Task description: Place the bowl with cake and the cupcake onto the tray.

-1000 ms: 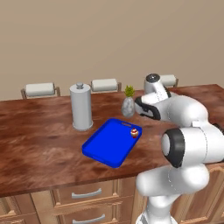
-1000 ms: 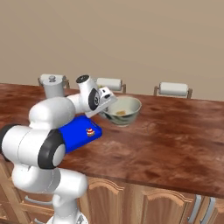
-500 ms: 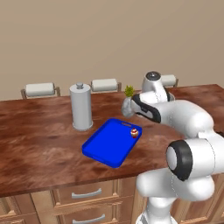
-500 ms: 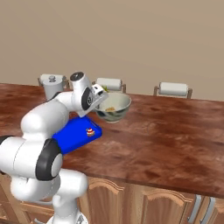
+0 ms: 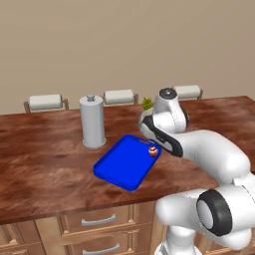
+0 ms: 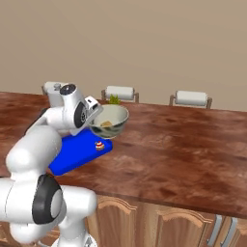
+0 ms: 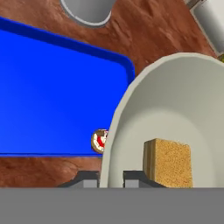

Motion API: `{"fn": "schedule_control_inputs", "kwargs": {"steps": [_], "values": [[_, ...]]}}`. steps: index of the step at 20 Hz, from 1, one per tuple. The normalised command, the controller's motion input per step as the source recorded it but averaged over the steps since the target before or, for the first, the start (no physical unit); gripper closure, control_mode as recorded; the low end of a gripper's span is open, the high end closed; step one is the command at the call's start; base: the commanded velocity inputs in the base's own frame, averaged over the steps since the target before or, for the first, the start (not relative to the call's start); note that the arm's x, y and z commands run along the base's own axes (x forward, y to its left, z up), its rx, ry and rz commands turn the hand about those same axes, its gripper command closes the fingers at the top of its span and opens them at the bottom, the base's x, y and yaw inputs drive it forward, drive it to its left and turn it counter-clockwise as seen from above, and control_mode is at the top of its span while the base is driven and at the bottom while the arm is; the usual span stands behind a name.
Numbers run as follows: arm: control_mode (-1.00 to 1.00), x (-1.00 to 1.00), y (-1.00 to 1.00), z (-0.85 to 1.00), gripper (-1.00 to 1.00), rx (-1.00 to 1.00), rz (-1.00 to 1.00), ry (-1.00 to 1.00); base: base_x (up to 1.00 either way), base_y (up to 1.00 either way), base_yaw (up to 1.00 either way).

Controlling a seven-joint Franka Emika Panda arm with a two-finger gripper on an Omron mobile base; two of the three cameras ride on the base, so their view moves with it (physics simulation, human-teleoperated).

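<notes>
Now the gripper (image 7: pixel 111 178) has its fingers clamped on the rim of the bowl with cake (image 6: pixel 109 121), one finger inside and one outside, holding it clear of the counter. Just beyond the fingers, the cupcake (image 6: pixel 99 145) sits on the tray (image 5: pixel 119 163) near its corner.

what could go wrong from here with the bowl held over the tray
1. The end effector pinches only the rim of the bowl, which looks lifted and tilted; it might slip or swing, and the cake could slide out.
2. The cupcake sits on the tray near its corner, right under the bowl's edge. Lowering here may knock or crush it.
3. The bowl seems to overhang the tray's edge, so setting it down could leave it perched on the rim.
</notes>
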Motion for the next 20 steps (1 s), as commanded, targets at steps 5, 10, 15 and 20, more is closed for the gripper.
{"fn": "schedule_control_inputs", "kwargs": {"steps": [5, 10, 15, 20], "values": [[-1.0, -0.26, 0.46, 0.0, 1.0, 0.0, 0.09, 0.0, 0.0, 0.0, 0.0], [-1.0, -0.18, 0.44, 0.0, 1.0, 0.0, 0.09, 0.0, 0.0, 0.0, 0.0], [-1.0, -0.21, 0.44, 0.0, 1.0, 0.0, 0.09, 0.0, 0.0, 0.0, 0.0], [-1.0, -0.15, 0.42, -0.03, 1.0, 0.0, 0.1, 0.0, 0.0, 0.0, 0.0]]}}
